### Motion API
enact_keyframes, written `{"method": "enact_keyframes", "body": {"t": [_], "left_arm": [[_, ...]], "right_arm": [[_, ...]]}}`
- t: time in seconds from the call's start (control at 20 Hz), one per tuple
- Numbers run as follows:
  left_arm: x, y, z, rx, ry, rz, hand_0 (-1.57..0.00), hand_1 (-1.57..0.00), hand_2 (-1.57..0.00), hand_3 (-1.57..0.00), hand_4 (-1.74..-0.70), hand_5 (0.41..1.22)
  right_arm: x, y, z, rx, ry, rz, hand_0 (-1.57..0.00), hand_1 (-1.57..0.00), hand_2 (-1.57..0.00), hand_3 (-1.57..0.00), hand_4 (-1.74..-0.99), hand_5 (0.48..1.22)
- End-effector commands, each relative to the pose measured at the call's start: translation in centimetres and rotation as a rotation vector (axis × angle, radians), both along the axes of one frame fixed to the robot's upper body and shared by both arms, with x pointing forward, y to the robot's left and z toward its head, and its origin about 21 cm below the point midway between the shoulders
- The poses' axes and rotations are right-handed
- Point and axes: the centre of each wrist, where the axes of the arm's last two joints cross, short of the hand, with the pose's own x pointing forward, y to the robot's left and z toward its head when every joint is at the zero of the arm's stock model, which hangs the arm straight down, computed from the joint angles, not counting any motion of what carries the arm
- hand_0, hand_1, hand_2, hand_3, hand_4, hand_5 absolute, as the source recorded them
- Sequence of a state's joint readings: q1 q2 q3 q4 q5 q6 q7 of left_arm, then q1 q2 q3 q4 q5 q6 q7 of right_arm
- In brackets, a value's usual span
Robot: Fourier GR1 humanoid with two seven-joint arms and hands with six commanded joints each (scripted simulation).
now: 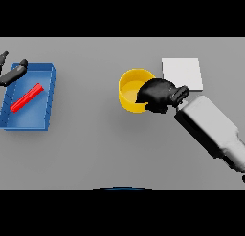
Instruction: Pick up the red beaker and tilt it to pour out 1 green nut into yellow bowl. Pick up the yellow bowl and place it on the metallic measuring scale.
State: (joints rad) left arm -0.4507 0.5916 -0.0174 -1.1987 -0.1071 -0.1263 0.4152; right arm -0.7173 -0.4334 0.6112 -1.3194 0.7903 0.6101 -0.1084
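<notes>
The yellow bowl [130,89] stands upright on the grey table, right of centre. My right hand [159,93] is against its right side, with fingers curled over the rim and covering that part of it. The bowl's visible inside shows only yellow. The metallic scale [184,71], a pale square plate, lies just behind and to the right of the hand. The red beaker [27,97] lies on its side inside a blue tray [48,72] at the far left. My left hand [13,72] hovers over the tray's back left corner with straight fingers, apart from the beaker.
The blue tray's raised walls surround the beaker. My right forearm [213,127] crosses the table's right front area diagonally.
</notes>
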Motion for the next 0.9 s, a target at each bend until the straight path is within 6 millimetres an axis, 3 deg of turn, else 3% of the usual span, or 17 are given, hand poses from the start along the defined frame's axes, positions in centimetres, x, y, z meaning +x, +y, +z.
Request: {"method": "enact_keyframes", "body": {"t": [0.0, 0.2, 0.35, 0.6, 0.85], "left_arm": [[0.1, -0.2, -0.2, -0.011, 0.002, -0.001, 0.0, 0.0, 0.0, 0.0, -0.79, 0.702], [-0.1, -0.3, -0.2, -0.025, -0.01, -0.003, 0.0, 0.0, 0.0, 0.0, -0.8, 0.704], [-0.1, -0.5, 0.2, -0.031, 0.001, 0.01, 0.0, 0.0, 0.0, 0.0, -0.82, 0.717], [-0.3, -0.6, 0.7, -0.042, 0.005, 0.025, 0.0, 0.0, 0.0, 0.0, -0.84, 0.737], [-0.8, -0.7, 1.0, -0.043, 0.016, 0.036, 0.0, 0.0, 0.0, 0.0, -0.85, 0.76]], "right_arm": [[0.0, -0.1, 0.2, -0.006, -0.012, -0.013, -1.56, -1.56, -1.45, -1.2, -1.738, 1.219], [0.4, -1.0, 1.2, 0.008, -0.041, -0.049, -1.52, -1.57, -1.52, -1.18, -1.74, 1.219], [1.5, -2.2, 2.2, 0.004, -0.084, -0.113, -1.54, -1.57, -1.49, -1.18, -1.74, 1.22], [4.0, -5.9, 3.0, 0.031, -0.163, -0.207, -1.56, -1.57, -1.54, -1.15, -1.741, 1.221], [5.8, -9.0, 1.9, 0.028, -0.194, -0.306, -1.57, -1.57, -1.55, -1.15, -1.741, 1.221]]}}
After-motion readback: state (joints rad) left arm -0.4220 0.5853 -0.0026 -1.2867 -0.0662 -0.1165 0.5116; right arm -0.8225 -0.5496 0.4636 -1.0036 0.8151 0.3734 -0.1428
